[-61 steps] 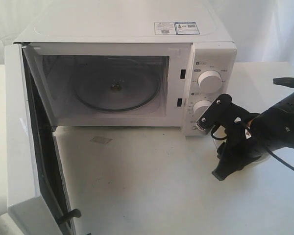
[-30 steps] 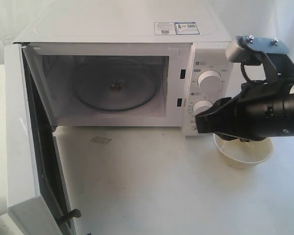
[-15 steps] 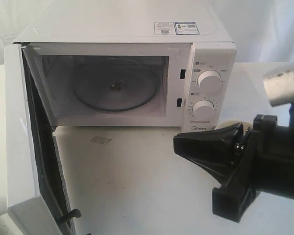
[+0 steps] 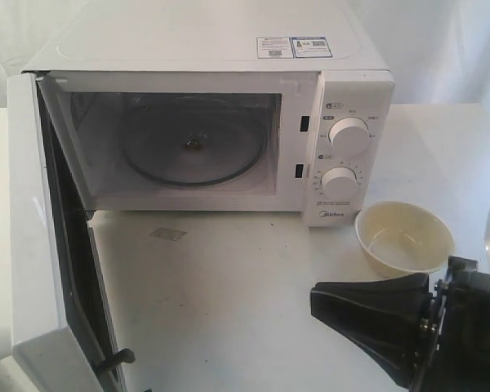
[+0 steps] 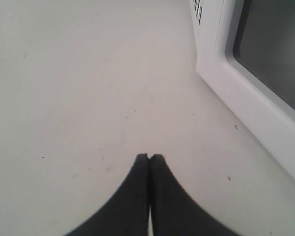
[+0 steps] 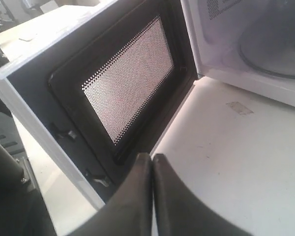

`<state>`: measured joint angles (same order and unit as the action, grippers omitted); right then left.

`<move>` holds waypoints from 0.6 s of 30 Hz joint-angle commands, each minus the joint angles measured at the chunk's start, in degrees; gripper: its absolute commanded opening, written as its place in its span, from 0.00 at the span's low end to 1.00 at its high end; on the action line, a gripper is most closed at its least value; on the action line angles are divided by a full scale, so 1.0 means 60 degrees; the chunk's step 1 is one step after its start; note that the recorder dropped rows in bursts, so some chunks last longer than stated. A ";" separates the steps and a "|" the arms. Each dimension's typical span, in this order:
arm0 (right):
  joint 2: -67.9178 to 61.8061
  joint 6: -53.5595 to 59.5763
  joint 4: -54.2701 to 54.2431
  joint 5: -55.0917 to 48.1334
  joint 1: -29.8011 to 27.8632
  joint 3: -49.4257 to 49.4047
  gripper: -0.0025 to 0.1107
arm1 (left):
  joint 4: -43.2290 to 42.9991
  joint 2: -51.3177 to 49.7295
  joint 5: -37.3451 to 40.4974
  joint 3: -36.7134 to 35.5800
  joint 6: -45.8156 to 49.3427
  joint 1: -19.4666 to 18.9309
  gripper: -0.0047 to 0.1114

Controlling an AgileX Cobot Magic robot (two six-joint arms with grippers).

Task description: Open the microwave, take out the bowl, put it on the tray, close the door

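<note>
Bowl (image 4: 404, 237) is out of the microwave (image 4: 212, 49), upright on the white table (image 4: 229, 310) just in front of the knob side. Door (image 4: 33, 229) is swung wide open at the left of the exterior view. I see the right gripper (image 4: 318, 298) pinched fully closed on nothing, near the bowl but not touching (tips point toward the door). Left gripper (image 5: 149, 157) is closed too, empty, beside the door's outer face.

The microwave (image 4: 229, 49) says "Midea" under its knobs (image 4: 349, 135). The stickers (image 4: 294, 46) on top have words too small to read.
</note>
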<state>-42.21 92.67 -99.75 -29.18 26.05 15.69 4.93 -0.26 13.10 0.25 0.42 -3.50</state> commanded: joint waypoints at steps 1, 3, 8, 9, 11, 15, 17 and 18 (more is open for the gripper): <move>0.0058 0.0280 -0.0032 -0.0069 0.0035 -0.0480 0.02 | 0.0023 0.0043 0.0033 -0.0042 0.0014 0.0031 0.04; 0.0058 0.0439 -0.0032 -0.0069 0.0035 -0.0657 0.02 | 0.0023 0.0043 -0.0065 -0.0042 0.0014 0.0031 0.04; 0.0058 0.0804 -0.0032 0.0037 0.0035 -0.0905 0.02 | 0.1215 0.0043 -0.1611 -0.0042 -0.2301 0.0031 0.04; 0.0058 0.0800 -0.0032 0.0037 0.0035 -0.0920 0.02 | 0.1478 0.0043 -0.1717 -0.0042 -0.2947 0.0031 0.04; 0.0058 0.0771 -0.0032 0.0131 0.0035 -0.0957 0.02 | 0.1866 0.0043 -0.2116 -0.0042 -0.4188 0.0031 0.04; 0.0058 0.0796 -0.0032 0.0296 0.0035 -0.1013 0.02 | 0.1803 0.0043 -0.3677 -0.0042 -0.5019 0.0031 0.04; 0.0058 0.0796 -0.0032 0.0317 0.0035 -0.1013 0.02 | 0.1171 0.0043 -0.4100 0.0188 -0.4996 0.0031 0.04; 0.0058 0.0796 -0.0032 0.0317 0.0035 -0.1013 0.02 | 0.0915 0.0043 -0.3979 0.0427 -0.5033 0.0031 0.04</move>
<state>-42.21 96.59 -99.88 -27.57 26.05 10.03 13.70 -0.26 -8.09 0.52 -28.39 -3.50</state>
